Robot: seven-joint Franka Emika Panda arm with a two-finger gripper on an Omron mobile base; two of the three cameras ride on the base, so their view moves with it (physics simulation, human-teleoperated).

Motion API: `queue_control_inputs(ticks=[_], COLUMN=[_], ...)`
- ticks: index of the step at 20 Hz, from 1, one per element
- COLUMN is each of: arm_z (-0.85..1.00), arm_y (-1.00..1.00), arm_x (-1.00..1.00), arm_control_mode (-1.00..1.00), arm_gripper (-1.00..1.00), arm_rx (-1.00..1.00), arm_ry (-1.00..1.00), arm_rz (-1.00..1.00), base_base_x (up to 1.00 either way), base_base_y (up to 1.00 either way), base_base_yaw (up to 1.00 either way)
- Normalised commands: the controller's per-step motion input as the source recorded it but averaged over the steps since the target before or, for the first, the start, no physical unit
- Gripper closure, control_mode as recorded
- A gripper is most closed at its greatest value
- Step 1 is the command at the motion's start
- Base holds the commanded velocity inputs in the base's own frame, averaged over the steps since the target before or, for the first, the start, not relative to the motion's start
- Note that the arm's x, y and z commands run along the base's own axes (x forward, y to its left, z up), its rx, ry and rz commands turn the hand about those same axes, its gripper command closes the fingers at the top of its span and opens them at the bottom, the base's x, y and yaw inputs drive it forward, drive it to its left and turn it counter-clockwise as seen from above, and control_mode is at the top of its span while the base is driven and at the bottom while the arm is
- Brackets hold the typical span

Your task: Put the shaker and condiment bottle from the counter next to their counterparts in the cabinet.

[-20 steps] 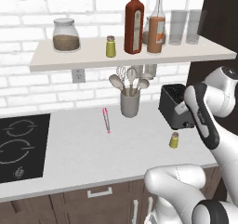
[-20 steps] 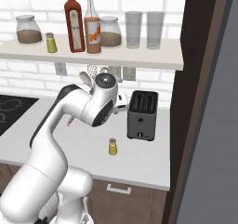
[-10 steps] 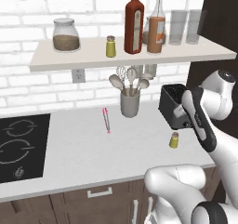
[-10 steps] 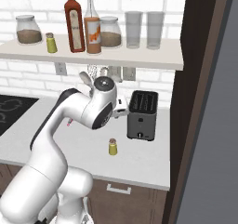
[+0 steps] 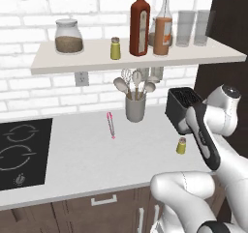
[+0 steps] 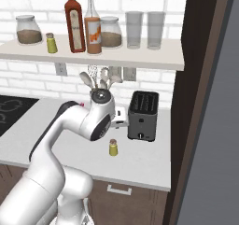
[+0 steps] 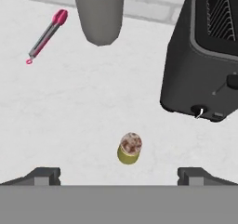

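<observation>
The small yellow-green cylindrical shaker (image 7: 129,148) with a speckled metal cap stood on the matte white table (image 7: 93,107) beside the black toaster (image 7: 204,51). The pincer (image 7: 119,175) hung above it, jaws spread wide and empty. The orange-brown condiment bottle (image 5: 163,30), its pale label unreadable, stood on the cabinet (image 5: 87,60).

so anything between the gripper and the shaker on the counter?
Nothing visible. In the hand view the shaker stands alone on bare counter, centred ahead of the open gripper. The toaster sits off to one side, the utensil holder and pink tool farther beyond, none in the approach path.
</observation>
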Motion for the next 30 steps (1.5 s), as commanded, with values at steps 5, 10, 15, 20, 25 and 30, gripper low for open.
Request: queue_control_inputs(ticks=[5,10,15,20,25,30], arm_z=[-0.35,-0.32,-0.27,-0.19,-0.17,-0.16], arm_y=[0.00,0.00,0.00,0.00,0.00,0.00], arm_x=[0.00,0.00,0.00,0.00,0.01,0.12], arm_control_mode=[-1.00,-1.00,-1.00,-1.00,-1.00,-1.00], arm_gripper=[-1.00,-1.00,-1.00,-1.00,-1.00,-1.00], arm_rx=[0.00,0.00,0.00,0.00,0.00,0.00], arm_ry=[0.00,0.03,0.07,0.02,0.01,0.00], arm_rz=[-0.07,-0.07,-0.06,-0.05,-0.04,-0.01], base_base_x=[0.00,0.00,0.00,0.00,0.00,0.00], base_base_y=[0.00,0.00,0.00,0.00,0.00,0.00], base_base_yaw=[0.00,0.00,0.00,0.00,0.00,0.00])
